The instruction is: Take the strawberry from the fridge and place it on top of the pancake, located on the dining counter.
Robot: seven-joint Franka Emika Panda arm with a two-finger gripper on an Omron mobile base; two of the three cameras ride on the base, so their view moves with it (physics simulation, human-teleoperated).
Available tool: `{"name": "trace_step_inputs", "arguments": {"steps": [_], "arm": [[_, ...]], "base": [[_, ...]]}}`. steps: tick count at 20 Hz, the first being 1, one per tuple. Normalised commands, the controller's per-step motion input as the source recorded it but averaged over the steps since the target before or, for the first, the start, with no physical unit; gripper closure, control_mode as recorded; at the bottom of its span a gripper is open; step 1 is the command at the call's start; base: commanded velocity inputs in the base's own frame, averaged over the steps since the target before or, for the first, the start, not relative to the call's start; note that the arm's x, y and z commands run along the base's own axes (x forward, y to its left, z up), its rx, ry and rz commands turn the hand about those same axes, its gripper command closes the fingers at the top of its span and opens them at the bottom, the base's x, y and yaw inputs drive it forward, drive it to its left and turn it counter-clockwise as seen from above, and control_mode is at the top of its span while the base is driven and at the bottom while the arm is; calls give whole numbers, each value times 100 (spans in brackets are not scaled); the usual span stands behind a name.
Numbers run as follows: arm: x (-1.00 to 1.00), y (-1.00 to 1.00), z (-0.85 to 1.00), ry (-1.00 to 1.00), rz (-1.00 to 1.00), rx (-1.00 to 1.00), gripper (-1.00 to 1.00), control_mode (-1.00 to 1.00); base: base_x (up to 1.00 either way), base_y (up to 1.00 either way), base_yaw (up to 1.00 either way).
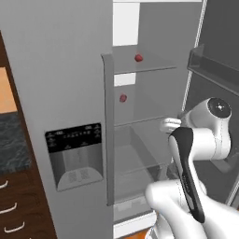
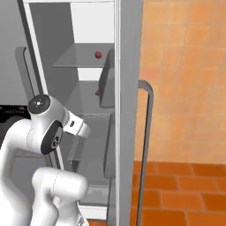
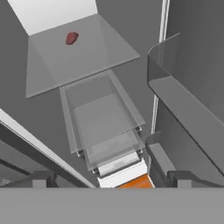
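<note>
1. Two red berries show in the open fridge (image 1: 60,70) in the left base view, one on the upper glass shelf (image 1: 149,65) and one (image 1: 123,98) on the shelf below; which is the strawberry (image 1: 138,58) of the task cannot be told, so taking the wrong one is a risk.
2. Claw (image 3: 109,181): jaws spread wide, holding nothing, finger tips low in the hand view (only their tops show).
3. Berry seen from the hand (image 3: 72,38): well ahead of the claw, lying on a glass shelf near the back wall, nothing touching it.
4. Clear drawers (image 3: 103,122): between the claw and that shelf; a low reach could knock their front edges.
5. Door bin (image 3: 188,87): close beside the claw on one side; the wrist may scrape it while advancing.
6. Berry is small and rounded; a closing finger striking off-centre would likely roll it along the glass, out of reach.
</note>
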Motion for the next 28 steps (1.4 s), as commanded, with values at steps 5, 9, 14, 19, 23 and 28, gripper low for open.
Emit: {"name": "trace_step_inputs", "arguments": {"steps": [5, 9, 14, 19, 23, 28], "arm": [[0, 0, 0, 0, 0, 0, -100, 100], [0, 0, 0, 0, 0, 0, -100, 100], [0, 0, 0, 0, 0, 0, -100, 100], [12, 1, 87, -14, 4, -2, -100, -100], [23, 5, 97, -7, 0, -9, -100, -100], [29, 4, 82, -1, -2, -5, -100, -100]], "base": [[73, 6, -18], [90, 8, -9], [61, 2, 1], [0, 0, 0], [0, 0, 0], [0, 0, 0]]}}
